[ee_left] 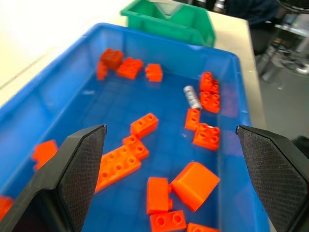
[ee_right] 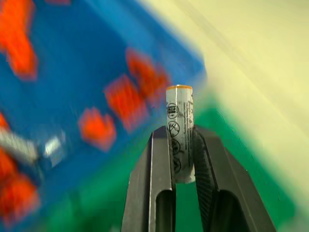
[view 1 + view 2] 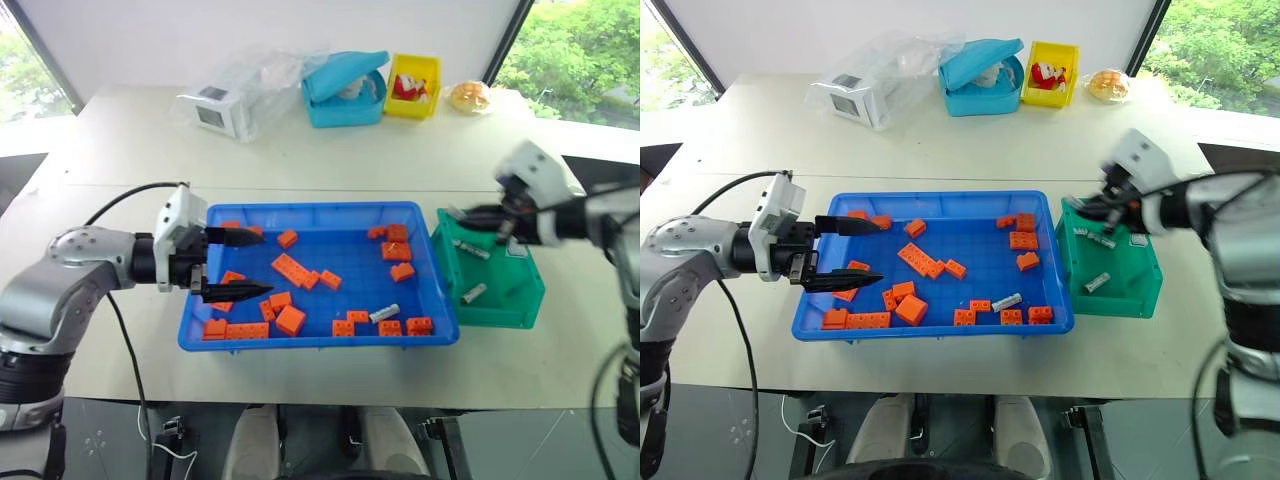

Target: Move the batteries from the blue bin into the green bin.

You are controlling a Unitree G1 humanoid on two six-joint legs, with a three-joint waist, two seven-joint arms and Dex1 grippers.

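Still one battery (image 3: 384, 313) left in the blue bin (image 3: 318, 342), lying flat near the front rim, silver, long axis roughly along it. Nearer the wide-open left gripper (image 3: 236, 264). Further right, right gripper (image 2: 182, 145) clamped on an upright battery (image 2: 179, 130) over the green bin (image 3: 500, 310).

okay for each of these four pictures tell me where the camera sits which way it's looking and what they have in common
Left eye view: on the head, looking forward and down at the blue bin; both arms show.
Right eye view: its stereo twin, same table, with the green bin.
Left wrist view: on the left arm, looking along the open left gripper across the blue bin toward the green bin.
Right wrist view: on the right arm, looking along the fingers shut on a battery.
Shared: the blue bin, orange bricks and green bin.
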